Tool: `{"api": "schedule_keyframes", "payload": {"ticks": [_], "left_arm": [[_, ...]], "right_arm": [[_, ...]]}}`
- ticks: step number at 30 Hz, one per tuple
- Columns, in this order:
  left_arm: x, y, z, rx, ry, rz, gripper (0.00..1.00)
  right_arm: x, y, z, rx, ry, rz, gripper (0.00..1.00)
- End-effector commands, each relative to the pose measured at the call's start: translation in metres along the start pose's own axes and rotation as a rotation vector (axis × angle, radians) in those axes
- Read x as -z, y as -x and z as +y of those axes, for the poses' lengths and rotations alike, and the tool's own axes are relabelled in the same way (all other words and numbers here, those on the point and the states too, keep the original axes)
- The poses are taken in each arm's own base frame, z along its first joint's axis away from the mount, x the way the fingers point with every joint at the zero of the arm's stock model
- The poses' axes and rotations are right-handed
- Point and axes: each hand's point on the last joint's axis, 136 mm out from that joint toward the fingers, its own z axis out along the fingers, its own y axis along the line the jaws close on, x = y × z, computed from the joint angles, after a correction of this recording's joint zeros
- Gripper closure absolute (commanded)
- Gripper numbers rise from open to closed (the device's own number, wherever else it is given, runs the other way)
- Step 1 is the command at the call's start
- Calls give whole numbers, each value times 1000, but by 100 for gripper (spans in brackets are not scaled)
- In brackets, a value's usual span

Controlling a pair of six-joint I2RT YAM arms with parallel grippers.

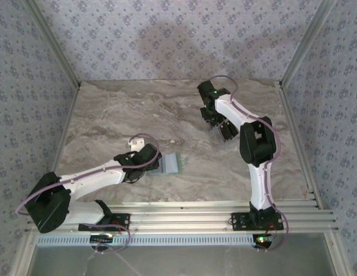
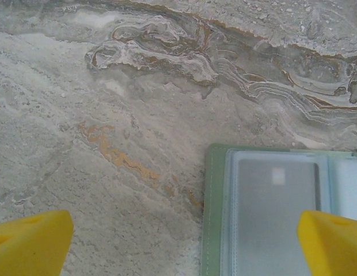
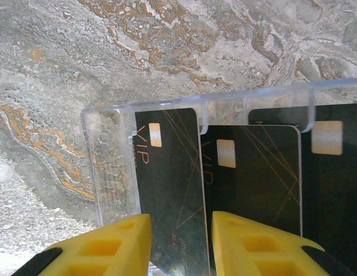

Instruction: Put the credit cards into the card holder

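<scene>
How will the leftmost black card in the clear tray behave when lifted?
The leftmost card looks thin and glossy: probably light, bendy, slippery. It lies close beside the neighbour card in the clear tray, so that may drag along.

Bare marble tabletop btwn card holder & clear card tray, walls on 3 sides.

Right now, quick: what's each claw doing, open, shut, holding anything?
Left gripper: open, holding nothing.
Right gripper: jaws either side of a credit card; whether it grips cannot be told.
</scene>
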Motion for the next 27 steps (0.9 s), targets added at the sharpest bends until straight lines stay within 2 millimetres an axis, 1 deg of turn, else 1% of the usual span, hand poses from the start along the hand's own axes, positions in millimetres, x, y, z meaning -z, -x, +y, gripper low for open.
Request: {"api": "schedule_keyframes", "payload": {"ticks": [1, 5, 15, 18, 27], "left_arm": [[2, 8, -4, 0, -4, -6, 0], [1, 7, -4, -2, -1, -1, 0], [0, 5, -6, -4, -5, 7, 0], [-1, 4, -6, -5, -5, 10, 0], [-2, 3, -8, -7, -7, 15, 0]], "right_arm": [[-2, 2, -2, 4, 8, 10, 67], [-1, 3, 0, -17, 45, 7, 75], [6, 10, -3, -50, 83, -19, 76], [6, 10, -2, -53, 90, -18, 79], [9, 15, -3, -72, 114, -30, 79]]}}
